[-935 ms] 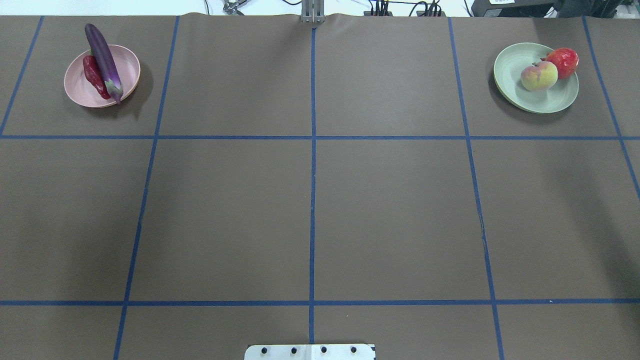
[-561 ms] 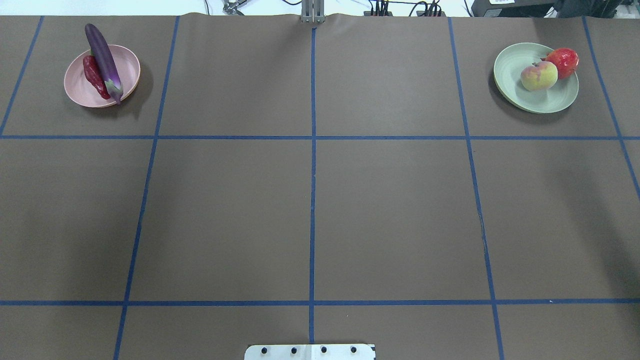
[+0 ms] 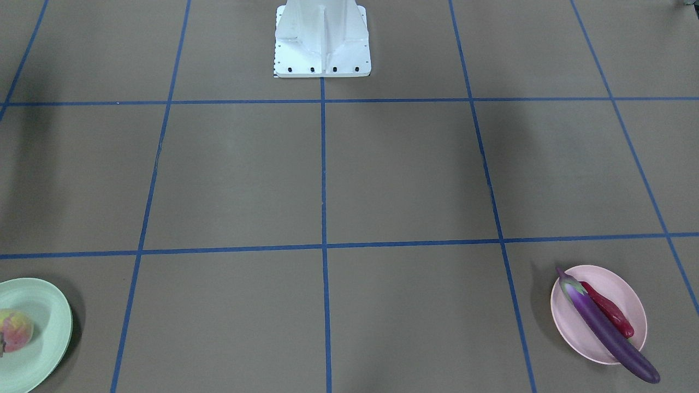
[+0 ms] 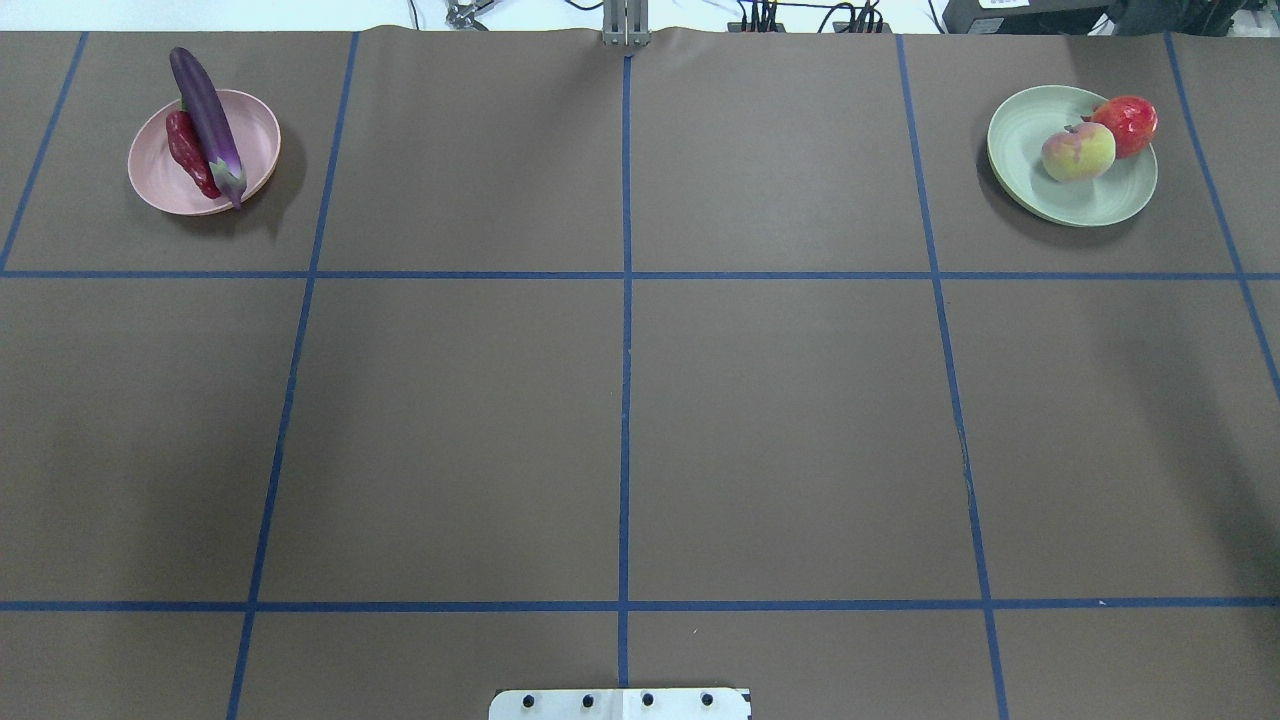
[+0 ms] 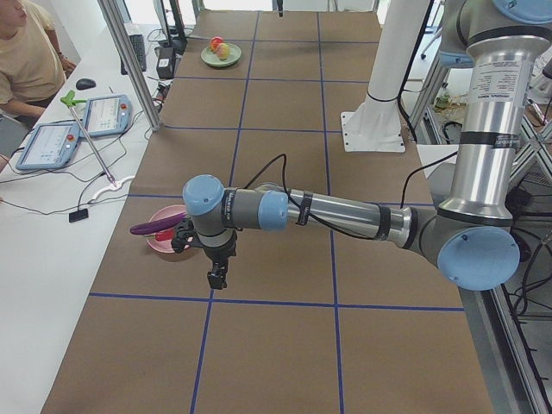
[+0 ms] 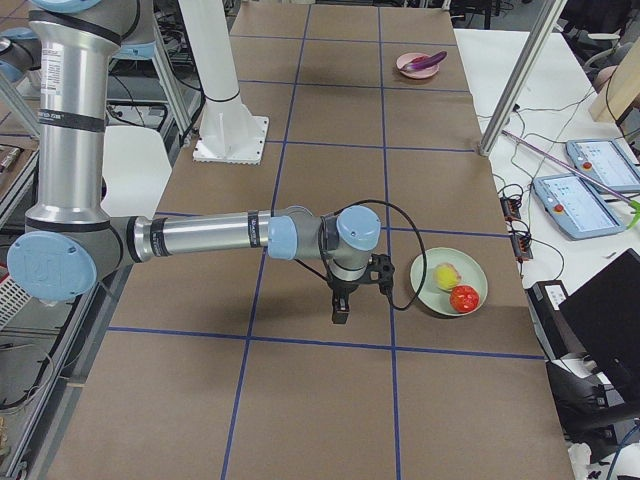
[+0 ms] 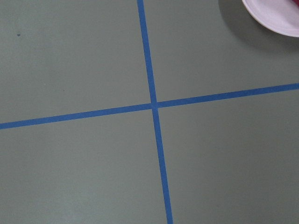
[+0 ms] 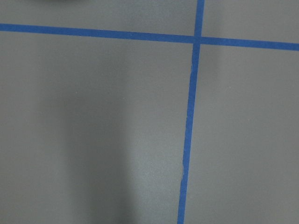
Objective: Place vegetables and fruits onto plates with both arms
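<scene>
Eggplant [image 3: 606,327] and chili [image 3: 609,312] lie together on the pink plate [image 3: 622,289] in the front view, the eggplant's end overhanging the rim. The peach [image 3: 15,329] sits on the mint plate [image 3: 52,316] at the frame's edge.

From overhead, the pomegranate [image 4: 1128,124] rests at that plate's rim, touching the peach.

The left side view shows the left gripper [image 5: 217,278] hanging over the table [image 5: 276,345] near the pink plate (parted or clenched, I cannot tell). The right side view shows the right gripper [image 6: 341,312] likewise, near the mint plate.

The left wrist view catches a corner of the pink plate. The right wrist view shows only table and tape [image 8: 188,121].

All four pieces are plated, so the task looks finished.
</scene>
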You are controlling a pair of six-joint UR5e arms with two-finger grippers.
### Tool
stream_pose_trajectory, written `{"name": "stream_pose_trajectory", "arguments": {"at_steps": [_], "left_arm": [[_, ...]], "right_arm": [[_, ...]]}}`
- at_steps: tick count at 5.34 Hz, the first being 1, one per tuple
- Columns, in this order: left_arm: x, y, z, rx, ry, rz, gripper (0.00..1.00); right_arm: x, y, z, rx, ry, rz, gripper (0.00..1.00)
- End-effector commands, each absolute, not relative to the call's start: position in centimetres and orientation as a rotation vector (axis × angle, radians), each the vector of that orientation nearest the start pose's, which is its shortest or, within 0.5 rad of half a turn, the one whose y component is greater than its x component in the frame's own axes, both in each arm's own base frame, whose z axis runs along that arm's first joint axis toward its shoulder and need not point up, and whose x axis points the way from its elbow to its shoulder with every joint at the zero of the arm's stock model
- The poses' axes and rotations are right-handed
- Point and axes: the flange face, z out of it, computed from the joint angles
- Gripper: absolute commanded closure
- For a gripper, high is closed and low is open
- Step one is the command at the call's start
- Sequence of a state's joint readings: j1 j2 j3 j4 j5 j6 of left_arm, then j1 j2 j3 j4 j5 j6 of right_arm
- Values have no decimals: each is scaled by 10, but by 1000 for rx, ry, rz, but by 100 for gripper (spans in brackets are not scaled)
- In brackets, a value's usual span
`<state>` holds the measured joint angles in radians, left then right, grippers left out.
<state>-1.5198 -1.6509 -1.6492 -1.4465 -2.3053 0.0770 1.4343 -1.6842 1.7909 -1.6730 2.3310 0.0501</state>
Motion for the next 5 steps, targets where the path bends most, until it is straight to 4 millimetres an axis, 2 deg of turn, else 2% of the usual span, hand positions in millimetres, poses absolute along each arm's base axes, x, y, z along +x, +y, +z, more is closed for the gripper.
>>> {"name": "stream_pose_trajectory", "arguments": {"at_steps": [1, 5], "left_arm": [[-39, -527, 594, 47, 735, 138, 0], [-40, -527, 593, 51, 735, 137, 0]], "right_arm": [[4, -447, 616, -70, -758, -81, 0], [7, -439, 624, -86, -759, -69, 0]]}}
